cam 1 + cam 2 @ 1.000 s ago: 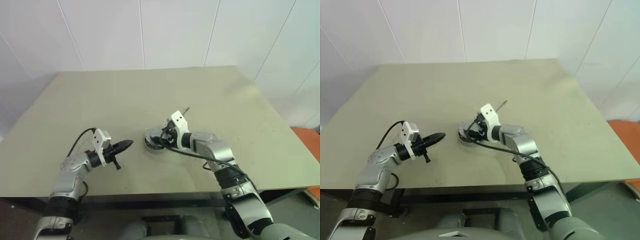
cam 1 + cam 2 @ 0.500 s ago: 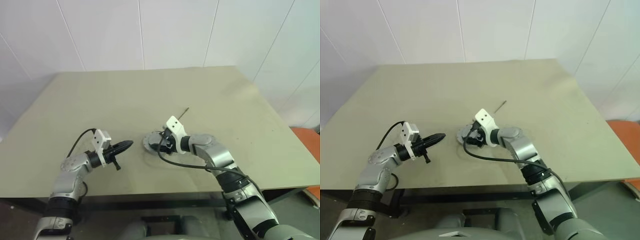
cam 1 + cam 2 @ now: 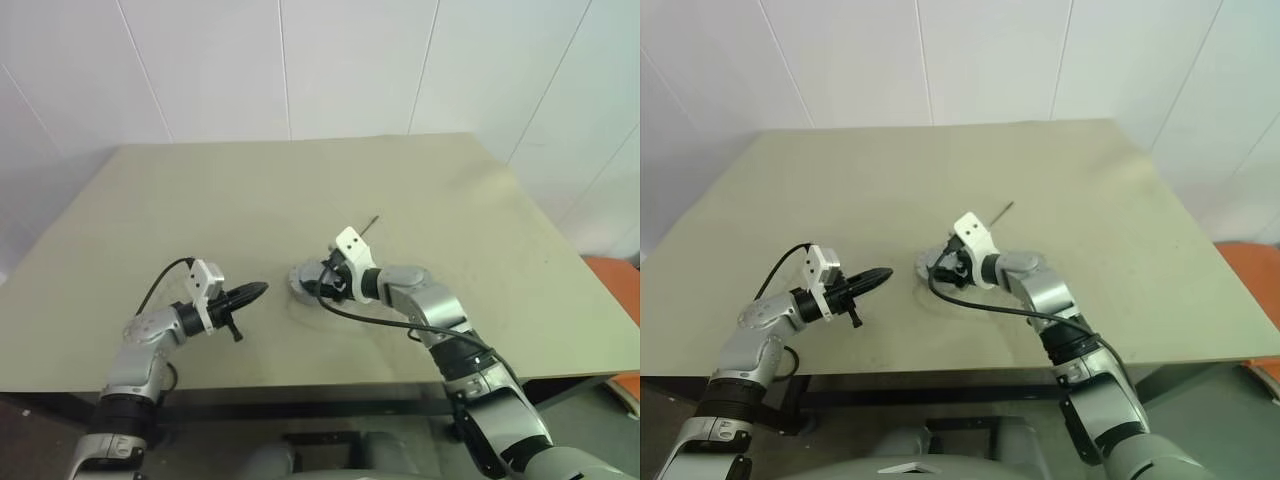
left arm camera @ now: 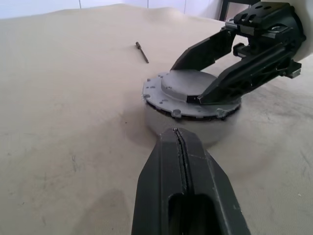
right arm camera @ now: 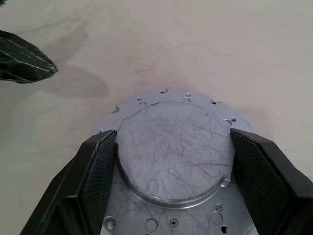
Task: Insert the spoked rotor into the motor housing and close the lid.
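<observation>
**A:** How is the right arm set?

**B:** It reaches in from the near right corner of the table [image 3: 200, 190], forearm angled toward the middle, wrist bent so the right gripper [image 5: 168, 147] tips downward and points to the robot's left. Its two black fingers [image 5: 95, 166] stand wide, one on each side of the raised round centre of the lid [image 5: 173, 147], touching its rim.

**A:** And the lid itself?

**B:** It lies flat on top of the motor housing [image 4: 188, 122], a pale round body standing on the table a little nearer the front edge than the middle. The lid's flange with its small holes juts slightly past the housing wall. What is inside the housing I cannot tell; the lid covers it.

**A:** The left arm?

**B:** It comes in from the near left corner, elbow low, forearm roughly level. The left gripper [image 4: 180, 147] points across toward the housing, its fingers pressed together with just a thin seam between them, holding nothing. Its tip is near the housing's side but apart from it.

**A:** Anything else around?

**B:** A thin dark pin [image 4: 142, 52] lies on the tabletop beyond the housing, toward the far edge, well apart from both grippers. Nothing stands between the left gripper and the housing.
</observation>
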### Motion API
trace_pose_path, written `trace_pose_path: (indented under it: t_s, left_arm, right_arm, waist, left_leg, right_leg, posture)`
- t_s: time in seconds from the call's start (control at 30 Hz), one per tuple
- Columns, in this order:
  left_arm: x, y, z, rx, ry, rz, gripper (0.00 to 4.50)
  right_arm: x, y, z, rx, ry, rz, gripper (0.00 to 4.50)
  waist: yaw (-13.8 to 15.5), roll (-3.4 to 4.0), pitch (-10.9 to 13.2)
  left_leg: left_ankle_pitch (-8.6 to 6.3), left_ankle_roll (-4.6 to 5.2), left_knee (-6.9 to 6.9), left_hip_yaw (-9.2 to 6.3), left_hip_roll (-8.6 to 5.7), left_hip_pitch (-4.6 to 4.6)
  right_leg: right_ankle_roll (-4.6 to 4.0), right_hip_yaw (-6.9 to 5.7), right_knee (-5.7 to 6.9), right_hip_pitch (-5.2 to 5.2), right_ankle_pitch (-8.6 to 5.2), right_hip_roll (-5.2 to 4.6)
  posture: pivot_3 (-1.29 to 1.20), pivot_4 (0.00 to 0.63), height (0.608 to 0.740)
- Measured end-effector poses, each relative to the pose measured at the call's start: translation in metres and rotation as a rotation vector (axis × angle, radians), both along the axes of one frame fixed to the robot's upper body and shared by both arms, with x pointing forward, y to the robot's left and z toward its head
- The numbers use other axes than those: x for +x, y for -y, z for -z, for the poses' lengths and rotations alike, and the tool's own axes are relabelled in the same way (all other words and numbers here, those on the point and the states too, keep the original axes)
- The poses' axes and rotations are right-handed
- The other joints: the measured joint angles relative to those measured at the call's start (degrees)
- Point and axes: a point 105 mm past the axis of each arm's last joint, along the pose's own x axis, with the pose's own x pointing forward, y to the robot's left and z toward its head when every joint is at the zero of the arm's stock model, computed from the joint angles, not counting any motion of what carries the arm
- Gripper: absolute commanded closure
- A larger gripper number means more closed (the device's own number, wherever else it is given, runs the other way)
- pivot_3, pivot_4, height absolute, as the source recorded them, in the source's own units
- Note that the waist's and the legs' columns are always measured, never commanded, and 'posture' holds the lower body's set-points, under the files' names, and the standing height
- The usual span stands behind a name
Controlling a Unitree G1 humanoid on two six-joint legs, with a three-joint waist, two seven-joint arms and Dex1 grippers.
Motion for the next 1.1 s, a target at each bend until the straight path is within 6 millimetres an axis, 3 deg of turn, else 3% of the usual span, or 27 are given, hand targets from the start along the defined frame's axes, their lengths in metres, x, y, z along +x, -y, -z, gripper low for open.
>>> trace_pose_path:
  t_s: [0.27,0.7,1.1]
  left_arm:
    - [0.000,0.002,0.001,0.000,-0.003,0.008,4.50]
    - [0.000,0.003,0.003,0.004,-0.011,0.015,4.50]
    - [0.001,0.003,0.005,0.001,-0.017,0.014,4.50]
  right_arm:
    - [-0.002,-0.008,-0.021,0.163,0.010,-0.021,1.26]
    - [-0.013,-0.002,-0.001,0.005,0.036,-0.083,1.26]
    - [-0.012,-0.002,0.001,-0.066,0.075,-0.104,1.26]
  waist:
    - [-0.1,0.00,0.0]
    - [-0.1,0.00,0.0]
    - [-0.1,-0.02,0.0]
  left_leg:
    - [0.00,0.00,-0.16,0.01,0.01,-0.06]
    - [0.00,0.00,-0.14,0.03,0.02,-0.06]
    - [0.00,0.00,-0.12,0.03,0.01,-0.04]
  right_leg:
    - [0.13,0.02,-0.03,-0.14,0.08,0.01]
    - [0.13,0.01,-0.03,-0.12,0.07,0.02]
    - [0.13,0.01,-0.03,-0.10,0.07,0.01]
  posture:
    - [0.00,0.000,0.740]
    - [0.00,0.000,0.740]
    - [0.00,0.000,0.740]
